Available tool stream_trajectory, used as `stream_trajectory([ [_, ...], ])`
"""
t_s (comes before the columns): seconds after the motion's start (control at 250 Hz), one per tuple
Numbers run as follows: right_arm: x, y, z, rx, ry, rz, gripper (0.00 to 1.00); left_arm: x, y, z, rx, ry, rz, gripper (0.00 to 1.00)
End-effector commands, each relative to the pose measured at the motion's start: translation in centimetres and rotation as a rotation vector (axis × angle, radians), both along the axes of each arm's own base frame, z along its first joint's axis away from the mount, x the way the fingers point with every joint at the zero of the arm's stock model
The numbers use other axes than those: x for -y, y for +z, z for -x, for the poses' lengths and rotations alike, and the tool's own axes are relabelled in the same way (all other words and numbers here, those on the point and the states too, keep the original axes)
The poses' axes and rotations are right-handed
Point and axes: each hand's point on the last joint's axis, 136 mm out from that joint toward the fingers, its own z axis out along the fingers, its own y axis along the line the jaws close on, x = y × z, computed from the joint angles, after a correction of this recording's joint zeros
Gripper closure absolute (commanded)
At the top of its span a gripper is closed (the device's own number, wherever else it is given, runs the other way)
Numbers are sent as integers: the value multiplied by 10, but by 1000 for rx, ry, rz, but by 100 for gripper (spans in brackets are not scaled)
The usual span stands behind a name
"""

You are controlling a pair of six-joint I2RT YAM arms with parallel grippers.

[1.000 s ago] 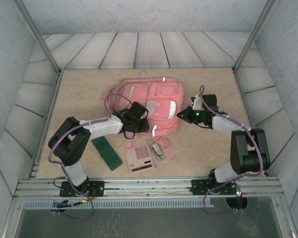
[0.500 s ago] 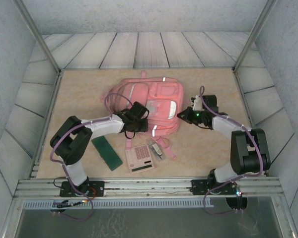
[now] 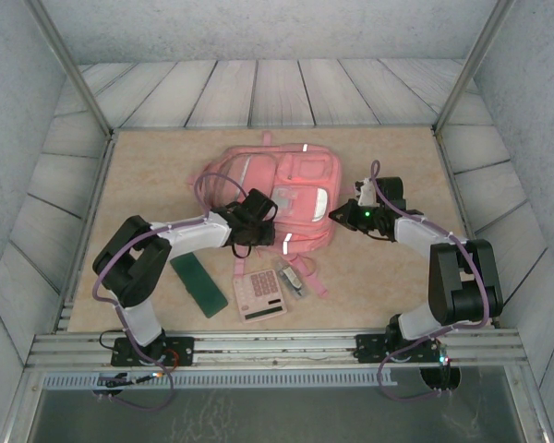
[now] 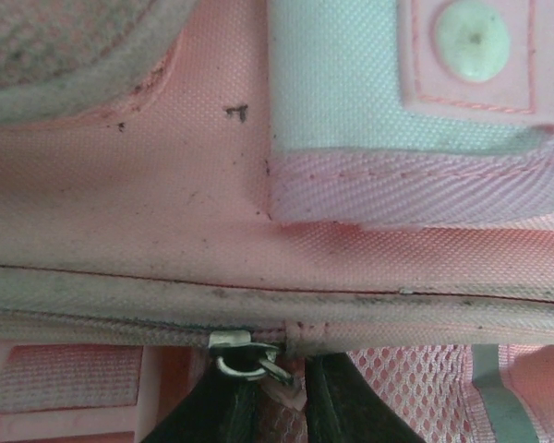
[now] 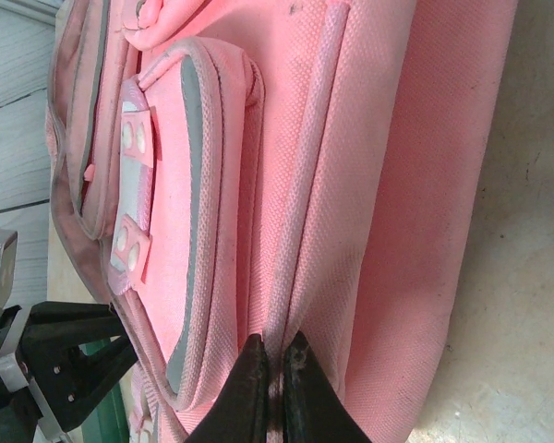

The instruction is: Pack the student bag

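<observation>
Nearest the bottom of the top view, a pink calculator (image 3: 259, 295) lies flat on the tan table (image 3: 157, 166). A green flat slab (image 3: 197, 284) lies just to its left and a small grey object (image 3: 291, 278) just beside its upper right corner. All three sit where they did a second ago.

Above them, the left gripper (image 4: 282, 383) rests on the lower left part of the student bag (image 3: 282, 185). In its wrist view the two dark fingers come up from the bottom edge, close together, pinching the metal zip pull (image 4: 246, 356) at the end of a long horizontal zip line. Over the last second this gripper has stayed almost where it was, and so has its elbow.

The right gripper (image 5: 275, 360) is at the bag's right edge, unmoved. Its jaws are pressed almost together on a raised pink seam of the bag's side.

The bag itself lies flat in the centre of the table, front pockets up, a pink strap (image 3: 311, 277) trailing down toward the calculator — its place unchanged.
</observation>
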Motion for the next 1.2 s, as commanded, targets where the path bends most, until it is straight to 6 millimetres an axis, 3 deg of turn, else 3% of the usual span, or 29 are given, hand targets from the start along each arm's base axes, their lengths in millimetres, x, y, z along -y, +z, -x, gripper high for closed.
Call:
stream_trajectory([
  [0.0, -9, 15, 3, 58, 51, -27, 100, -4, 4, -7, 22, 16, -26, 82],
  [0.116, -9, 15, 3, 57, 50, -28, 100, -5, 4, -8, 27, 19, -29, 76],
  [0.236, -9, 15, 3, 59, 52, -29, 100, -7, 5, -9, 30, 23, -41, 85],
  [0.576, -10, 13, 1, 56, 54, -35, 100, -11, 9, -9, 33, 26, -64, 91],
  [0.755, -10, 12, 0, 54, 54, -36, 100, -15, 12, -9, 44, 29, -78, 73],
  [1.055, -13, 18, -2, 68, 63, -57, 100, -18, 13, -10, 57, 44, -122, 72],
  [1.195, -17, 23, -4, 78, 72, -85, 100, -17, 8, -7, 54, 46, -159, 65],
])
